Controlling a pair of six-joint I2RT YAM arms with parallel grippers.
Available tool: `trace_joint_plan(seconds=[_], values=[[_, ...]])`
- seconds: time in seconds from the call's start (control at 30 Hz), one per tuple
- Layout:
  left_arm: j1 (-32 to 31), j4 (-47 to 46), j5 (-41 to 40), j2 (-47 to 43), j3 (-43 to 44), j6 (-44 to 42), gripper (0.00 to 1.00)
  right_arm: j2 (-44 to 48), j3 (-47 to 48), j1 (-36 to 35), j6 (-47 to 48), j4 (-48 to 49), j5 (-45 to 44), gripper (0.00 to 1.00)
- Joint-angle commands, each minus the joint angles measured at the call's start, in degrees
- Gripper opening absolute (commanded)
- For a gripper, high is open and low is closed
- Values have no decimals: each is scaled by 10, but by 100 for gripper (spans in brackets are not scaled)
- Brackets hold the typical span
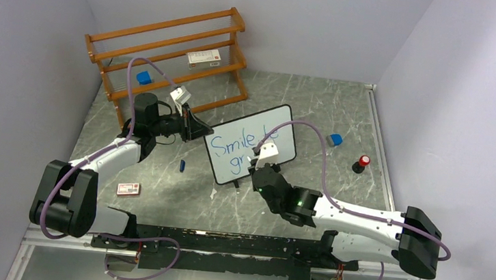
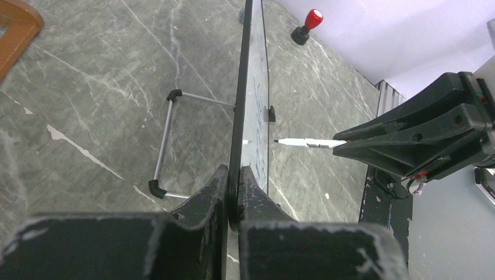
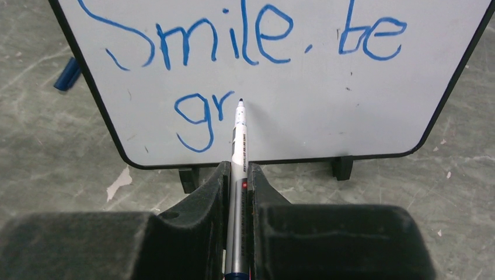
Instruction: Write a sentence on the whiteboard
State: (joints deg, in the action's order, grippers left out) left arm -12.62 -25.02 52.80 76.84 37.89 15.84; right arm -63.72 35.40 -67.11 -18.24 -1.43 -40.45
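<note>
Writing midway, second line barely begun.
Whiteboard (image 3: 350, 116) upright straight ahead of the right claw (image 3: 236, 172), steadied by the left claw (image 2: 233, 175), clamped tight on its side edge. Right claw closed snugly on a marker (image 3: 238, 140), tip forward, just off the surface. Sentence (image 3: 240, 41) in blue: "Smile be" above the tip, "gr" just to its left; by the look of it, several letters short. Next, probably: tip onto the board just right of the "r", light even pressure, small strokes rightward into the blank white there, left claw firm against the push. Around both claws, pale lilac walls and a grey marbled table (image 1: 318, 99); wooden rack (image 1: 171, 50) beyond the left claw; red-topped knob (image 1: 361, 163) and small blue block (image 1: 334, 139) off to the right claw's right.
</note>
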Motion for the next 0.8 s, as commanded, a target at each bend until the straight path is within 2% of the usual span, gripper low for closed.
trace_joint_plan(seconds=[0.0,0.77], values=[[3,21,-9,14,6,-34,5,7,-15,2,-13,-1,-16,0],[3,20,-7,16,6,-33,5,-14,-16,3,-11,33,-5,0]])
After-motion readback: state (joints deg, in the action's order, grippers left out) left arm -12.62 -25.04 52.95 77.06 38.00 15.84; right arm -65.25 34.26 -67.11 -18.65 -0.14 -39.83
